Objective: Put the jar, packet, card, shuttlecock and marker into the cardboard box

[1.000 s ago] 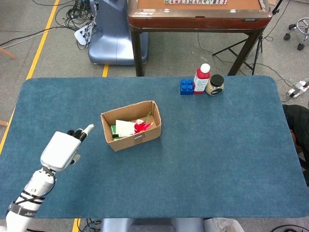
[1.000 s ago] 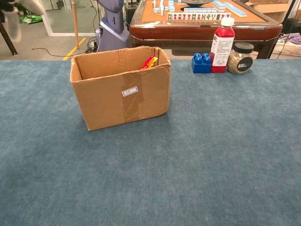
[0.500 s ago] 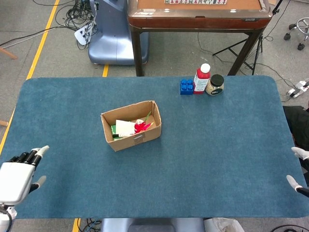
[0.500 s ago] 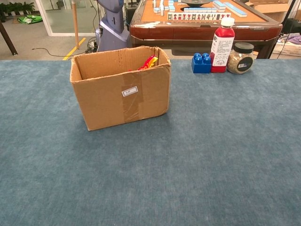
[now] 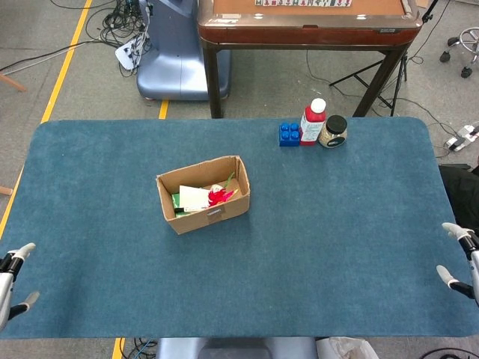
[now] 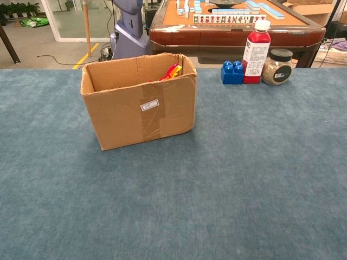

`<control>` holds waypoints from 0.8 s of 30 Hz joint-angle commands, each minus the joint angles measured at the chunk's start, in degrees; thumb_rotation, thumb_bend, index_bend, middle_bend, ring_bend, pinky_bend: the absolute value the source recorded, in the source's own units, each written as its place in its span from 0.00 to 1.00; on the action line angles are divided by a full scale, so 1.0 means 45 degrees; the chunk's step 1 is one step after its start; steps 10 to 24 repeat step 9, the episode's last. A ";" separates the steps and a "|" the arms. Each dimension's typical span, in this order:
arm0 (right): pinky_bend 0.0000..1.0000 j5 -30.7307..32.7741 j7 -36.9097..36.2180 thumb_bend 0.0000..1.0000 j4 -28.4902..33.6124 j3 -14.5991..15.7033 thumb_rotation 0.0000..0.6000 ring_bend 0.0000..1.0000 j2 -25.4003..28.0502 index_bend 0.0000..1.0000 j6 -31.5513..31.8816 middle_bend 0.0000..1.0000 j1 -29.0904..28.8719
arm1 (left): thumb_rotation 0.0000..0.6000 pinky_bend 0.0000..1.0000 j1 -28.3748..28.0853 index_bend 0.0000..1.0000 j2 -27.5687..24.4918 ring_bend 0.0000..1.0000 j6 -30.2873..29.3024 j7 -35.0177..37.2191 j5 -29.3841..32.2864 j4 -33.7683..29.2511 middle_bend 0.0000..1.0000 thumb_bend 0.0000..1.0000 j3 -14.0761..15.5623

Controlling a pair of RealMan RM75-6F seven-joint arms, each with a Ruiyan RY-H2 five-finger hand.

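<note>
The open brown cardboard box (image 5: 203,194) sits left of centre on the blue carpeted counter (image 5: 314,247), holding a white card (image 5: 194,197), a green packet (image 5: 177,200) and something red and feathery (image 5: 218,197) that may be the shuttlecock; the marker cannot be made out. The glass jar with a black lid (image 5: 333,132) stands at the upper right of the counter, touching a red bottle with a white cap (image 5: 313,121), which has a blue toy brick (image 5: 289,134) just beside it. Both hands are well apart from the box and jar: the left hand (image 5: 10,278) shows only at the lower left edge, the right hand (image 5: 459,259) only at the lower right edge, each with pale-tipped fingers (image 5: 450,228) spread and holding nothing. Compared with half a second ago, the left hand has slid sideways further out of frame, and the right hand has shifted slightly inward. The chest view shows neither hand.
</note>
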State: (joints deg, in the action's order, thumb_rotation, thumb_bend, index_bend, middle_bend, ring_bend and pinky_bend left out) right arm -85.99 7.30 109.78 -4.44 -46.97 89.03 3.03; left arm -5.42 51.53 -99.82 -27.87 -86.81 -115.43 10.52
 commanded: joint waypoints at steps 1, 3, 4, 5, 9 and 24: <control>0.39 0.0289 -0.0022 0.19 -0.0077 -0.0071 1.00 0.26 0.0022 0.26 -0.0144 0.35 -0.0097 | 1.00 0.60 0.0188 0.24 0.0155 0.42 0.0524 0.0851 0.0661 0.0851 0.34 0.07 -0.0271; 0.39 0.0430 0.0045 0.19 -0.0080 -0.0096 1.00 0.26 -0.0003 0.26 -0.0231 0.35 -0.0164 | 1.00 0.60 0.0172 0.24 0.0146 0.42 0.0905 0.1017 0.0839 0.1054 0.34 0.07 -0.0345; 0.39 0.0483 0.0062 0.19 -0.0085 -0.0097 1.00 0.26 -0.0015 0.26 -0.0288 0.35 -0.0197 | 1.00 0.60 0.0177 0.24 0.0194 0.42 0.0898 0.1125 0.0821 0.1153 0.34 0.07 -0.0458; 0.39 0.0547 0.0088 0.19 -0.0089 -0.0097 1.00 0.26 -0.0024 0.26 -0.0373 0.35 -0.0245 | 1.00 0.60 0.0192 0.24 0.0272 0.42 0.0915 0.1220 0.0778 0.1326 0.34 0.07 -0.0564; 0.39 0.0717 0.0204 0.19 -0.0118 -0.0068 1.00 0.26 -0.0071 0.26 -0.0684 0.35 -0.0413 | 1.00 0.60 0.0282 0.25 0.0391 0.42 0.1159 0.1381 0.0874 0.1566 0.34 0.07 -0.0748; 0.39 0.0717 0.0204 0.19 -0.0118 -0.0068 1.00 0.26 -0.0071 0.26 -0.0684 0.35 -0.0413 | 1.00 0.60 0.0282 0.25 0.0391 0.42 0.1159 0.1381 0.0874 0.1566 0.34 0.07 -0.0748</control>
